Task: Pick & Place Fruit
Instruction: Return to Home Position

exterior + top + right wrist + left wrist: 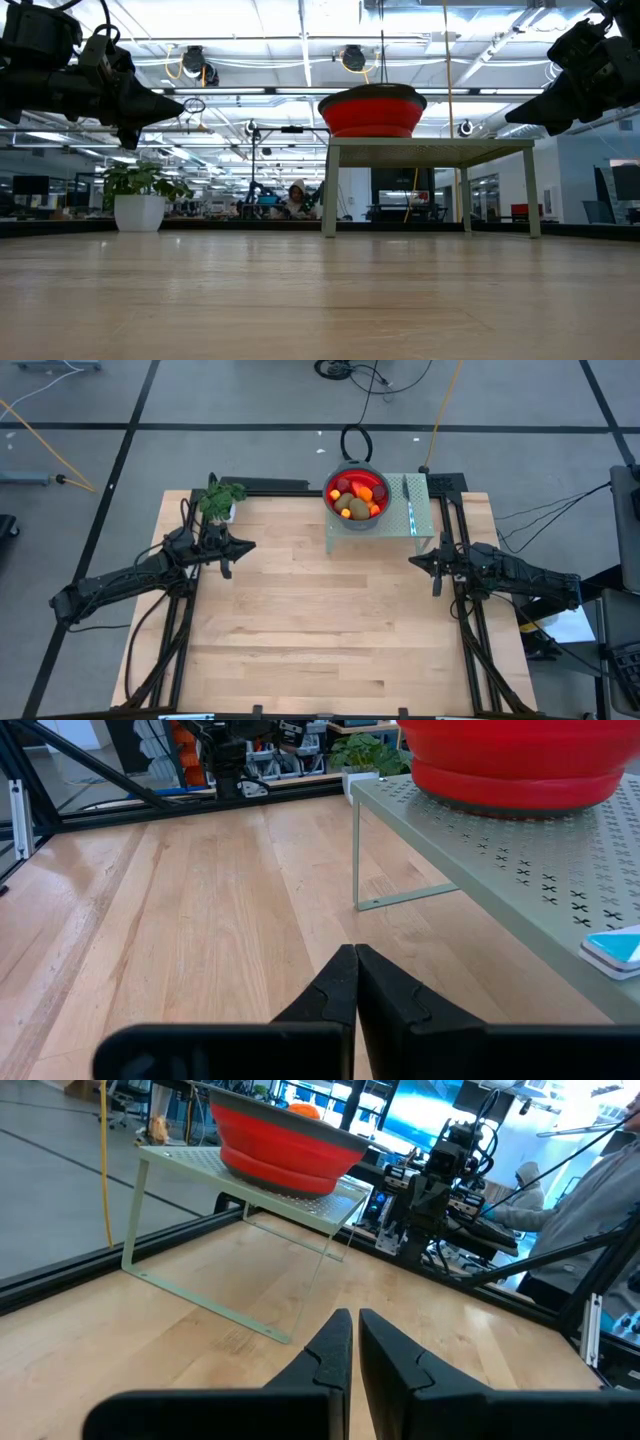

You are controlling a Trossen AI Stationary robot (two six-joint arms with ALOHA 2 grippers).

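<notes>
And here's the picture from above: the fruit [357, 500] is piled inside the red strainer bowl [371, 112], orange bits, dark red balls and olive ovals all heaped together, and that bowl sits up on the pale green shelf [424, 525] at the far edge of the desk [320, 630]. Just beside the bowl on the same shelf lies the slim knife [407, 490]. Not one loose piece shows anywhere on the wooden desk, so by my reading the picking and placing is done and only the parking of the arms is left. The left pincer [353, 1316] hangs above the desk's left side near the potted plant [218, 498], its fingers drawn almost together with only a sliver between them, holding nothing. The right pincer [354, 950] hovers over the right side, close to the shelf's leg, tips pressed together and empty too. Both arms are raised clear of the wood in the low view, well apart from bowl and fruit.
</notes>
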